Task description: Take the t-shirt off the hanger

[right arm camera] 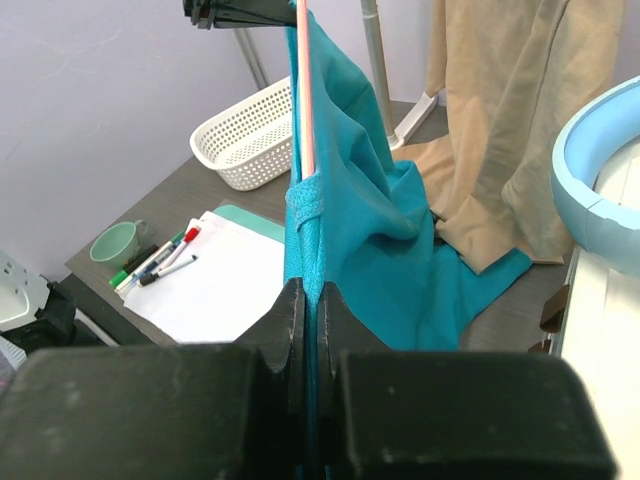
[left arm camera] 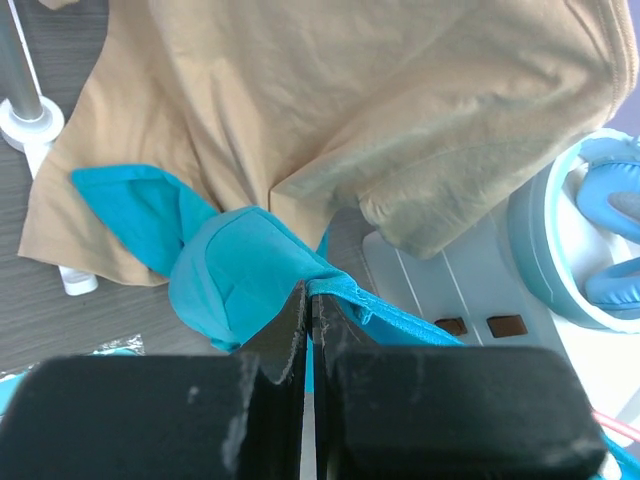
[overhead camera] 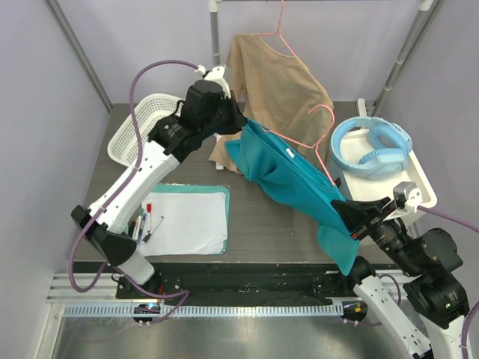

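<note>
Top external | tray (overhead camera: 423,188): blue ring (overhead camera: 343,158); basket (overhead camera: 142,127) left of teal t-shirt (overhead camera: 299,179)

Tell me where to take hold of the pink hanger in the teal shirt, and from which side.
Take the bare hook of the pink hanger, coming from the right, on the white tray side. The hook loops clear above the teal t-shirt, while the rest of the wire runs along or under the stretched cloth.

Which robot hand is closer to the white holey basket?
Left. The left gripper sits beside the white plastic lattice basket; the right gripper is far off to its right.
</note>
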`<action>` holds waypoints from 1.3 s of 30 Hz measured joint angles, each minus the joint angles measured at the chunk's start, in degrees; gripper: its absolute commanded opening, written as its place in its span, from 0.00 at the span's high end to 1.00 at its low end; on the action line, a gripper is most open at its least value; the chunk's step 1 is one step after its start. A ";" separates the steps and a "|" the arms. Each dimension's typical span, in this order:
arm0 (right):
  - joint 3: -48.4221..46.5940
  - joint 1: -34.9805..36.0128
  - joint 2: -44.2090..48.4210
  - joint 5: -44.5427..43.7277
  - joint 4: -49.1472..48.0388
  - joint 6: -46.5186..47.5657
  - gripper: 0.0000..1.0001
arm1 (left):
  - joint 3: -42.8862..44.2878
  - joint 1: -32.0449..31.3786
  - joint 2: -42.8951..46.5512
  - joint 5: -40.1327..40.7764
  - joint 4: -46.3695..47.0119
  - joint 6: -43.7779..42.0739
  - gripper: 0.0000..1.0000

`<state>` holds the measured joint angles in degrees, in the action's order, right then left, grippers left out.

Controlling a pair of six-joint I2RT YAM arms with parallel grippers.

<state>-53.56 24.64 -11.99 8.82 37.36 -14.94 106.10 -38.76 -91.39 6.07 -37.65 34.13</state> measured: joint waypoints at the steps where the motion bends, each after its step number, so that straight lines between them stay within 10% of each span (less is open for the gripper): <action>1: 0.00 0.00 -0.13 0.42 -0.15 0.04 0.99 | 1.01 0.00 -0.68 0.31 -0.44 -0.35 1.00; 18: -0.92 -0.02 -2.25 2.21 -1.31 2.67 0.99 | 11.85 6.67 -9.53 -13.27 -9.70 -6.21 1.00; 27: 0.26 0.00 -1.86 -0.81 -4.96 2.34 0.99 | -6.56 7.80 -3.06 -21.20 -2.29 -1.95 1.00; 39: 2.99 0.00 -11.32 -1.18 -17.68 -1.64 0.99 | -21.33 3.98 8.11 -12.48 5.33 -0.09 0.96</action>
<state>-50.57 24.64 -23.31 7.64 19.68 -16.58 84.77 -34.79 -83.29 -6.42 -32.32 34.04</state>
